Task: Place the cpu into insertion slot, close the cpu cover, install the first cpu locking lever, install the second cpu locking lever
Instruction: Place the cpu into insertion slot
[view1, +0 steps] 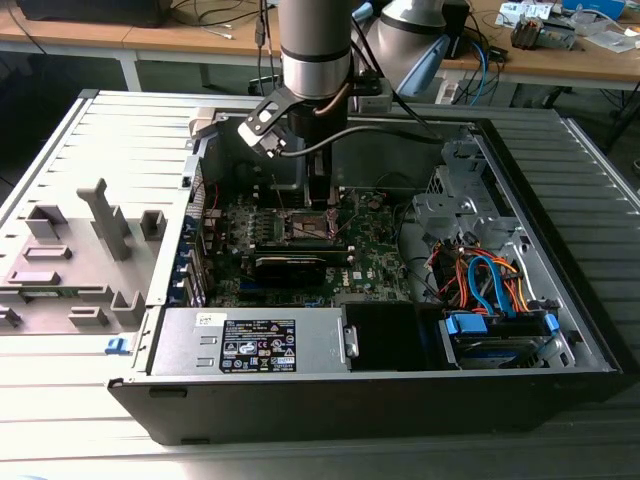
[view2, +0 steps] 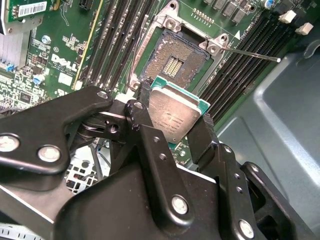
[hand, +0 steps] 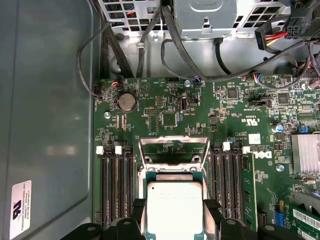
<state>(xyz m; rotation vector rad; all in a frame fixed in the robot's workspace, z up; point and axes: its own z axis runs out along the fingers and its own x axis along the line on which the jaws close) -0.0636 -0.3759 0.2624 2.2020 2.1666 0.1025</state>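
Closest to the lens in the second wrist view are the matte black links of the gripper (view2: 175, 121). Its two fingers (view2: 202, 140) are clamped on opposite edges of the cpu (view2: 176, 115), a thin square with a dull silver lid and green rim. It hangs close over the insertion slot (view2: 174, 61) and is not yet seated.

From the exterior view's left come a grey moulded plastic tray (view1: 75, 255), the open sheet-metal case (view1: 380, 400) with its green motherboard (view1: 375, 262), then orange and blue cables (view1: 490, 280).

The cpu cover (hand: 174, 140), a thin silver frame, stands swung up, leaving the brownish-gold contact field bare. To seat the chip well, I judge, it should be level, with its corners squared to the metal rim. It should then go straight down, never sliding across those fine contacts.
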